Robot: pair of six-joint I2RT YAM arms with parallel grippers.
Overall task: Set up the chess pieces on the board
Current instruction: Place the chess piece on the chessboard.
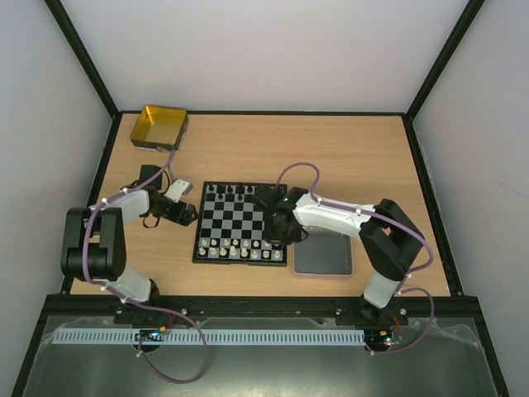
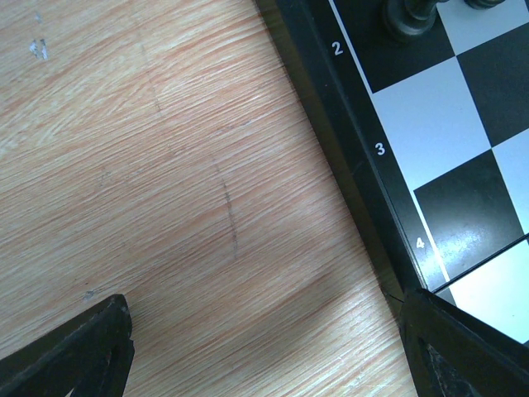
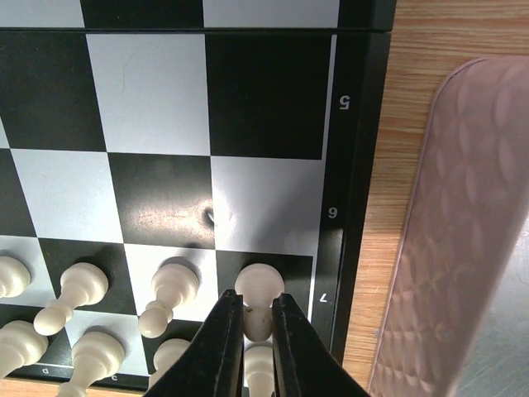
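The board [image 1: 201, 217] lies mid-table, with white chess pieces [image 1: 240, 248] along its near rows and black ones [image 1: 235, 192] at the far edge. My right gripper [image 3: 257, 299] is shut on a white pawn [image 3: 259, 284], which stands upright on the dark square beside the border number 7. Its fingers pinch the pawn's neck. More white pawns [image 3: 172, 285] stand to the left of it. My left gripper [image 2: 264, 331] hangs open over bare wood just left of the board's border [image 2: 331, 124], holding nothing. A black piece [image 2: 409, 16] shows at the top of the left wrist view.
A grey tray [image 1: 322, 256] sits just off the board's right side; its rim [image 3: 463, 231] shows in the right wrist view. A yellow square tin [image 1: 159, 126] stands at the far left corner. Black frame rails border the table.
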